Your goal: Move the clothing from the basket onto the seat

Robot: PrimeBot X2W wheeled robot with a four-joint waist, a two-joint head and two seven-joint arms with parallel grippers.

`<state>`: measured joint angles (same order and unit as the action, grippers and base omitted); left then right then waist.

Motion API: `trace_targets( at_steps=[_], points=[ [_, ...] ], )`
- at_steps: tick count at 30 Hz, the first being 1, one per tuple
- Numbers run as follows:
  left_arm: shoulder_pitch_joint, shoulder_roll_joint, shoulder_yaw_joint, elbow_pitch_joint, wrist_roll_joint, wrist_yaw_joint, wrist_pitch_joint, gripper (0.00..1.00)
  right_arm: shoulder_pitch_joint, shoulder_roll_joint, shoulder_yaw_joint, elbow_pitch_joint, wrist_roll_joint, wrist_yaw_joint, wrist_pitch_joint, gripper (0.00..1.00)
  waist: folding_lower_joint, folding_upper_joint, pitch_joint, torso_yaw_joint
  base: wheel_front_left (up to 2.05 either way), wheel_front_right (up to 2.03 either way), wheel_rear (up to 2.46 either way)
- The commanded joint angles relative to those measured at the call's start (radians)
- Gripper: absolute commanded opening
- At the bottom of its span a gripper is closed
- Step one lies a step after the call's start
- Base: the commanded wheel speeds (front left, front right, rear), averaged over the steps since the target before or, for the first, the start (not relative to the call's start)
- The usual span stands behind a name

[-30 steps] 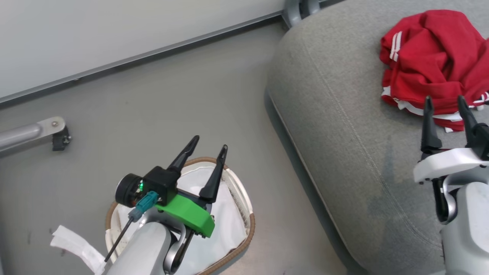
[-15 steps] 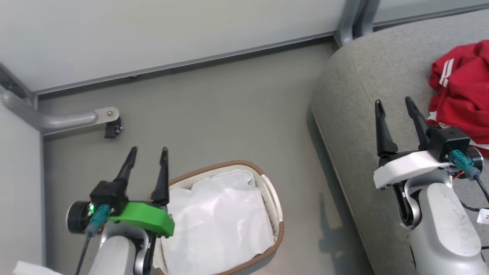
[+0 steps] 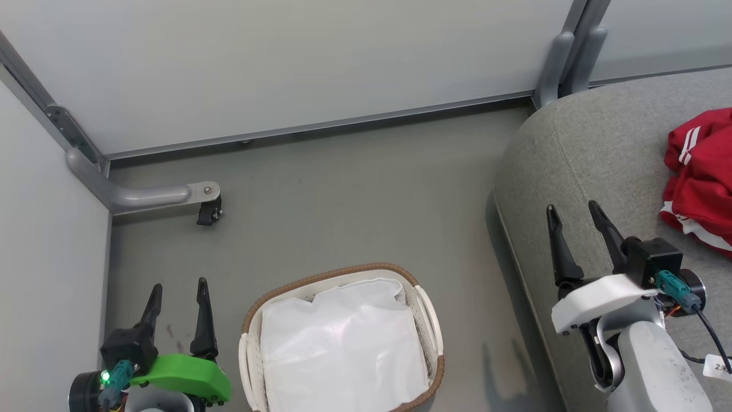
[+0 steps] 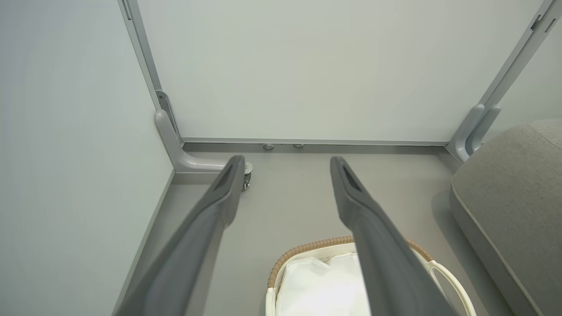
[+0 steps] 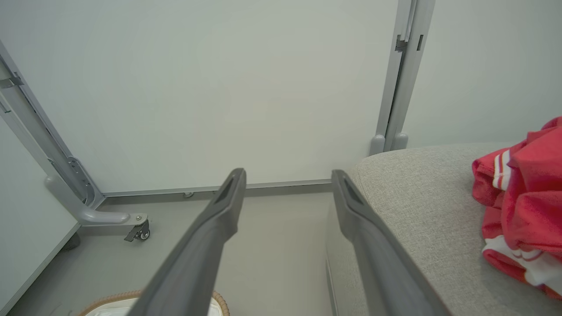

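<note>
Both the left gripper and the right gripper stand wide open and empty. The clothing lies bunched on the seat, to the right of the right gripper, our nearer arm. The basket sits between the two, showing its white liner. The picture's edge cuts the red heap, so we cannot tell its long axis or whether both garments are there.

The clothing runs past the head view's right edge; the near rim of the basket is cut off.
</note>
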<state>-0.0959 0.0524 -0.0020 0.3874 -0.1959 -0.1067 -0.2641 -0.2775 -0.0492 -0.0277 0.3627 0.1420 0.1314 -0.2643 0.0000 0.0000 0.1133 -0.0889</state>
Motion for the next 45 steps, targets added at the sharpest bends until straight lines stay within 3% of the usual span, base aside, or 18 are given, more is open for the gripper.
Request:
trace_targets(
  at_steps=[1,8,9,13,45],
  points=[
    [0.017,-0.001,0.007,-0.017,0.002,-0.006,0.000,1.00,0.024,-0.004,-0.001,0.005,0.007,-0.001,0.000,1.00,0.0000,0.0000,-0.019,0.006,0.00,0.00,0.00],
    [0.062,-0.001,-0.002,-0.041,-0.076,-0.013,0.000,1.00,0.058,-0.004,0.007,0.013,0.017,-0.001,0.000,1.00,0.0000,0.0000,-0.040,0.000,0.00,0.00,0.00],
    [0.051,-0.002,-0.001,-0.033,-0.073,-0.009,0.000,0.00,0.046,0.001,0.006,0.014,0.010,0.000,0.000,0.00,0.0000,0.0000,-0.039,0.000,0.00,0.00,0.00],
    [0.052,-0.007,0.002,-0.002,-0.085,-0.009,0.005,0.00,0.061,0.008,0.003,0.044,0.023,0.000,0.007,0.00,0.0000,0.0000,-0.039,0.001,0.00,0.00,0.00],
    [0.024,-0.004,0.046,-0.059,-0.596,-0.016,0.148,0.00,0.104,0.004,-0.030,-0.023,0.578,0.000,0.148,0.00,0.0000,0.0000,-0.057,0.023,0.00,0.00,0.00]
  ],
)
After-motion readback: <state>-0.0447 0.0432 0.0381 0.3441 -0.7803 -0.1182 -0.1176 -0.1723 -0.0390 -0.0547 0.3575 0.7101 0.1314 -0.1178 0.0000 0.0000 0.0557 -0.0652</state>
